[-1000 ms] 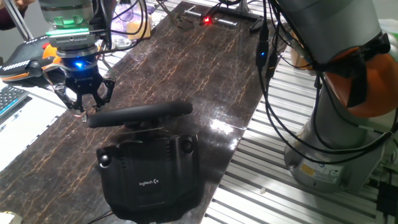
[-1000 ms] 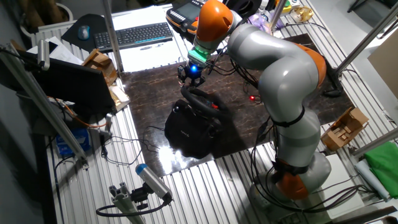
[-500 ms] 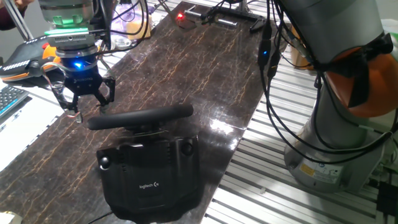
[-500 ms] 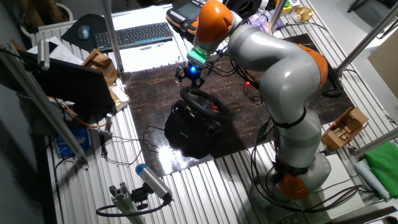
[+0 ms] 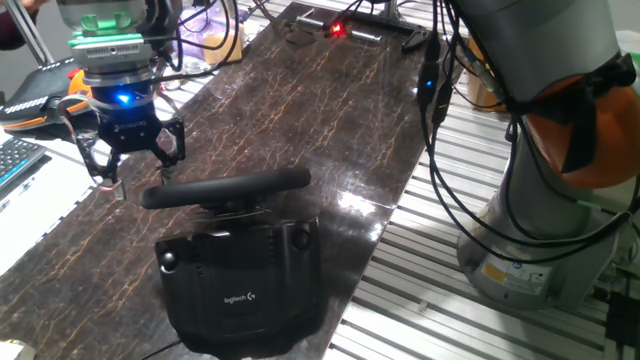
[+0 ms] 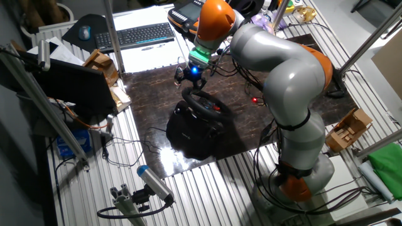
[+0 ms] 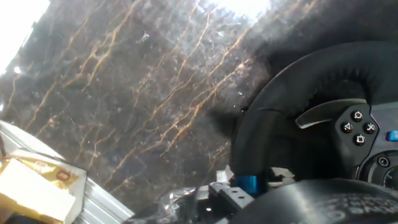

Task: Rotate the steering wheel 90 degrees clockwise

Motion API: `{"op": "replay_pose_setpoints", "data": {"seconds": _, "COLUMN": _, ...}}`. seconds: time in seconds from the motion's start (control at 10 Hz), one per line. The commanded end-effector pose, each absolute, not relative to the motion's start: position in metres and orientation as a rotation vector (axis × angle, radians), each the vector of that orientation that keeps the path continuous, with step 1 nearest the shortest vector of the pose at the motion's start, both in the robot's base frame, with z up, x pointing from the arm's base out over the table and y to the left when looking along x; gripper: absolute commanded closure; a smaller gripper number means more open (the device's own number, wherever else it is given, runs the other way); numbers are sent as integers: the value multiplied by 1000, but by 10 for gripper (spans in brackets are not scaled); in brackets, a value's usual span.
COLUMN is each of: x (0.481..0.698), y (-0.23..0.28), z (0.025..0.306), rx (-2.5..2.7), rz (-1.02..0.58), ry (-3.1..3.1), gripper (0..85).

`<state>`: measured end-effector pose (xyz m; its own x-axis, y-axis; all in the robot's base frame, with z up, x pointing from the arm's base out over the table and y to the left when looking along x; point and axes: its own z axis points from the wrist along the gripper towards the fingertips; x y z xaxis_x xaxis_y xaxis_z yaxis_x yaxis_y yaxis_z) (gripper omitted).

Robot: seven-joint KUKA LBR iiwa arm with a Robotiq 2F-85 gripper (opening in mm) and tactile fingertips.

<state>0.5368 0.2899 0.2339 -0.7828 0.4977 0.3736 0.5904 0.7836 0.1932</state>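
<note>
**A:** What is the tool (image 5: 135, 165) doing?

**B:** Its fingers are spread apart and grip nothing. In one fixed view it hangs above the dark marbled worktop (image 5: 300, 90), at the left end of the steering wheel (image 5: 225, 187), with its fingers on either side of the rim. A blue light glows on the body above the fingers, with a green band higher up.

**A:** And from the other side?

**B:** In the other fixed view the tool (image 6: 188, 76) sits at the wheel's rim, on the keyboard side, at the end of the grey and orange arm (image 6: 276, 69).

**A:** Where is the wheel itself?

**B:** On its bulky black base (image 5: 245, 285), which shows a Logitech mark on the front and stands on the near part of the worktop. In that view the rim is seen almost edge-on. In the hand view the steering wheel (image 7: 292, 87) fills the right side, with a blue stripe (image 7: 249, 184) on the rim at the bottom and a cluster of buttons (image 7: 356, 127) on the hub.

**A:** Anything else nearby?

**B:** A keyboard (image 6: 135, 34) and an orange-and-black controller (image 6: 187, 14) lie beyond the worktop, and a small red light (image 5: 337, 30) shows at its far end.
</note>
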Motion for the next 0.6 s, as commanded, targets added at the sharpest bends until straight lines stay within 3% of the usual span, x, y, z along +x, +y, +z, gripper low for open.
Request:
{"op": "replay_pose_setpoints", "data": {"seconds": 0.0, "x": 537, "y": 290, "z": 234, "rx": -734, "rz": -428, "ry": -2693, "gripper": 320}}
{"op": "replay_pose_setpoints", "data": {"seconds": 0.1, "x": 537, "y": 290, "z": 233, "rx": -727, "rz": -432, "ry": -2693, "gripper": 420}}
{"op": "replay_pose_setpoints", "data": {"seconds": 0.2, "x": 537, "y": 290, "z": 232, "rx": -723, "rz": -423, "ry": -2698, "gripper": 463}}
{"op": "replay_pose_setpoints", "data": {"seconds": 0.4, "x": 539, "y": 287, "z": 229, "rx": -754, "rz": -409, "ry": -2703, "gripper": 677}}
{"op": "replay_pose_setpoints", "data": {"seconds": 0.5, "x": 541, "y": 285, "z": 227, "rx": -794, "rz": -407, "ry": -2700, "gripper": 733}}
